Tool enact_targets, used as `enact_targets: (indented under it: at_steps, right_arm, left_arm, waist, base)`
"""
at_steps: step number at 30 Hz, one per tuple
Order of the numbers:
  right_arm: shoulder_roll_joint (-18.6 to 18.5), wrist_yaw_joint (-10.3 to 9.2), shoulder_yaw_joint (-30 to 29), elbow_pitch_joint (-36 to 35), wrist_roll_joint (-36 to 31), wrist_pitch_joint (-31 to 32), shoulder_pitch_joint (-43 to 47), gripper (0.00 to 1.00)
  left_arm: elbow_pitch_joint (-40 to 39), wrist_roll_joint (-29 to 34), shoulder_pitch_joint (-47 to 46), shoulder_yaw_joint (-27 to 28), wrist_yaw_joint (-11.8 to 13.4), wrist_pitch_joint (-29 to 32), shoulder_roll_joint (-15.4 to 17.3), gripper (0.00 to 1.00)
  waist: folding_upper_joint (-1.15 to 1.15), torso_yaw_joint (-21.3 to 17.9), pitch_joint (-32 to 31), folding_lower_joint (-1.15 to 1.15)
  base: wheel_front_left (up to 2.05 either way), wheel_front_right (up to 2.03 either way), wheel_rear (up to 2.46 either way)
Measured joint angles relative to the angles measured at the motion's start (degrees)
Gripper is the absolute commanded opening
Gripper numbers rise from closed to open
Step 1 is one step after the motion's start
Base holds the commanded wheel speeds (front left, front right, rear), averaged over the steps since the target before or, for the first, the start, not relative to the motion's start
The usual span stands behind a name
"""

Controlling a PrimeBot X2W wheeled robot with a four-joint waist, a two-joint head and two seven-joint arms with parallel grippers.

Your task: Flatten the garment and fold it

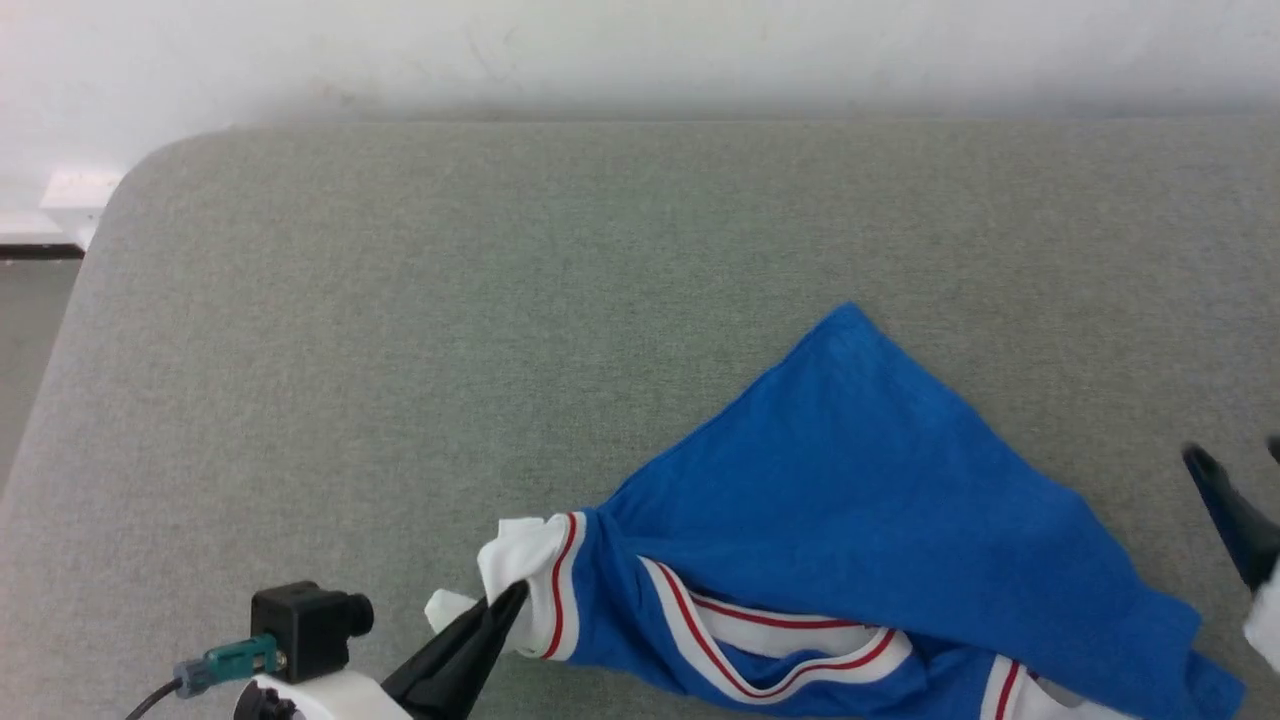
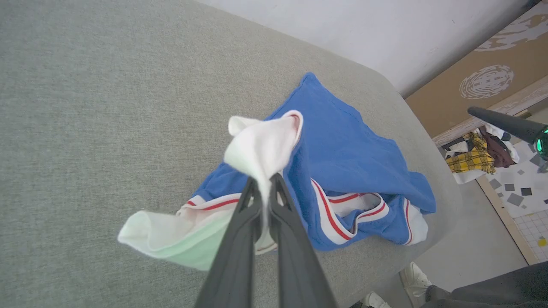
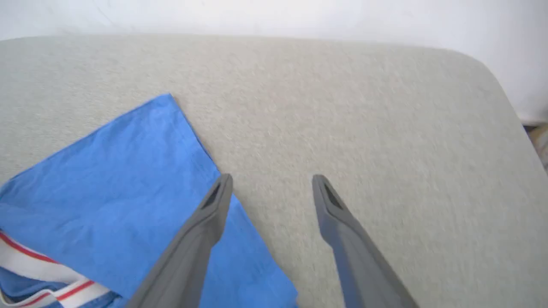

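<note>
The garment (image 1: 850,480) is a bright blue jersey with white, red-striped trim, lying crumpled in a rough triangle on the grey table at the front right; it also appears as a blue heap (image 2: 346,158) and a blue corner (image 3: 120,179). My left gripper (image 1: 515,597) is shut on its white sleeve end (image 2: 261,149), which is lifted a little off the table. My right gripper (image 3: 272,180) hovers open over the garment's right edge, nothing between its fingers; in the head view one of its dark fingers (image 1: 1225,505) shows at the right border.
The grey padded table (image 1: 500,300) has rounded far corners and much bare surface to the left and behind the garment. A white wall stands behind it. In the left wrist view, a pile of clothes (image 2: 475,156) lies on the floor beyond the table, and a person's shoe (image 2: 413,280) is beside it.
</note>
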Motion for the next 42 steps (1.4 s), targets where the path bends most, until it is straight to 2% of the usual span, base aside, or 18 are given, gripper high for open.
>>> enact_targets:
  at_steps: [2,5,13,19,24,25,26,27,30,34,38,42]
  right_arm:
    - [-1.6,0.0,3.8,-0.7,-0.8,1.9,-4.3,1.0]
    - [-1.9,0.05,9.2,2.2,-1.9,3.4,-11.8,1.0]
    - [-2.6,0.07,23.8,21.0,-6.3,4.2,-30.4,1.0]
    - [-3.5,0.07,30.0,32.5,-7.2,5.2,-38.8,1.0]
    - [-4.9,0.07,33.2,38.3,-7.0,5.9,-41.8,1.0]
    - [-5.2,0.05,33.8,39.0,-6.7,6.0,-42.1,0.96]
    - [-5.5,0.05,34.4,39.5,-6.3,6.6,-42.5,0.42]
    - [-5.8,0.05,34.9,39.9,-5.6,7.7,-43.1,0.0]
    - [-6.3,0.05,36.2,40.1,-3.5,10.9,-44.7,0.0]
    - [-6.9,0.05,37.0,39.9,-2.4,10.1,-45.1,0.0]
    - [-6.9,0.05,37.3,40.0,-1.0,5.3,-44.4,0.0]
    - [-5.9,0.07,36.3,39.1,0.0,-2.7,-43.2,0.0]
  left_arm:
    - [0.2,0.2,-0.8,-0.4,-0.6,-0.2,-0.5,0.0]
    - [0.8,0.3,-2.1,-1.0,-1.3,-0.4,-1.0,0.0]
    - [2.0,0.8,-6.5,-2.4,-3.5,-0.3,-1.9,0.0]
    - [3.7,1.0,-9.8,-3.7,-5.1,-0.3,-3.4,0.0]
    - [5.6,1.2,-12.0,-4.7,-6.1,-0.6,-4.6,0.0]
    - [6.0,1.2,-12.4,-4.9,-6.4,-0.7,-4.8,0.0]
    - [6.4,1.2,-12.8,-5.1,-6.5,-0.8,-5.0,0.0]
    - [6.8,1.2,-13.1,-5.2,-6.6,-1.0,-5.1,0.0]
    - [7.8,1.2,-13.5,-5.4,-7.0,-1.2,-5.2,0.0]
    - [8.7,1.1,-13.7,-5.2,-7.1,-2.1,-5.2,0.0]
    - [9.0,2.3,-14.8,-4.0,-7.2,-4.4,-5.1,0.0]
    - [9.3,5.6,-17.0,-1.2,-5.1,-8.2,-5.0,0.0]
  waist:
    - [0.0,0.6,0.7,0.01]
    - [0.0,1.5,1.8,0.0]
    - [0.0,4.2,5.4,0.01]
    - [0.0,6.9,8.5,0.01]
    - [0.0,9.5,10.8,0.01]
    - [0.0,9.9,11.2,0.01]
    - [0.0,10.4,11.5,0.0]
    - [0.0,10.8,11.9,0.0]
    - [0.0,11.8,12.8,-0.01]
    - [0.0,12.0,12.8,-0.01]
    - [0.0,11.3,11.7,0.0]
    - [0.0,9.7,10.0,0.0]
  base:
    - [0.0,0.0,0.0]
    - [0.0,0.0,0.0]
    - [0.0,0.0,0.0]
    - [0.0,0.0,0.0]
    - [0.0,0.0,0.0]
    - [0.0,0.0,0.0]
    - [0.0,0.0,0.0]
    - [0.0,0.0,0.0]
    - [0.0,0.0,0.0]
    - [0.0,0.0,0.0]
    - [0.0,0.0,0.0]
    - [0.0,0.0,0.0]
